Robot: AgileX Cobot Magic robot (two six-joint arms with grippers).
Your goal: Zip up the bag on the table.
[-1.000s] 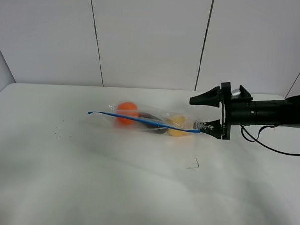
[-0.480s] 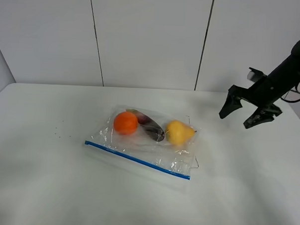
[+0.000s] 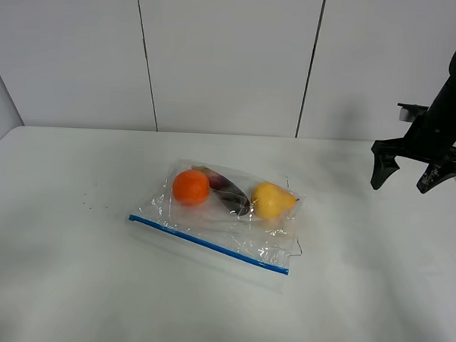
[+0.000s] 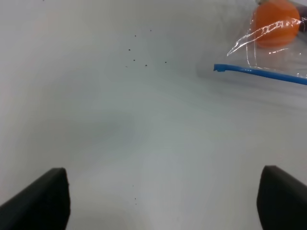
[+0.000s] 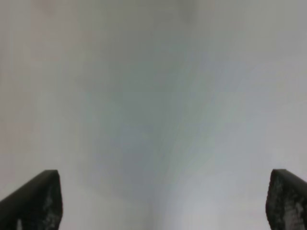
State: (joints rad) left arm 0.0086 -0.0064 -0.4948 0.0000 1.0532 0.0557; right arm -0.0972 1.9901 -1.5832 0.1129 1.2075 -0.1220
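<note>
The clear bag (image 3: 226, 216) lies flat on the white table (image 3: 71, 285), its blue zipper strip (image 3: 210, 244) along the near edge. An orange fruit (image 3: 191, 187), a dark purple piece (image 3: 231, 195) and a yellow fruit (image 3: 272, 200) show through it. My right gripper (image 3: 406, 176) is open and empty, raised at the far right, well apart from the bag. The right wrist view shows only bare table between its fingertips (image 5: 38, 201). My left gripper (image 4: 163, 201) is open over bare table; the left wrist view shows the strip's end (image 4: 225, 68) and the orange fruit (image 4: 276, 21). The left arm is out of the exterior view.
Small dark specks (image 3: 90, 197) dot the table left of the bag. A grey panelled wall (image 3: 225, 57) stands behind the table. The table's back left corner (image 3: 6, 135) is sharp.
My right gripper has let go of the bag's right end and pulled away up and to the right. The bag has dropped flat on the table, strip at the near edge.
</note>
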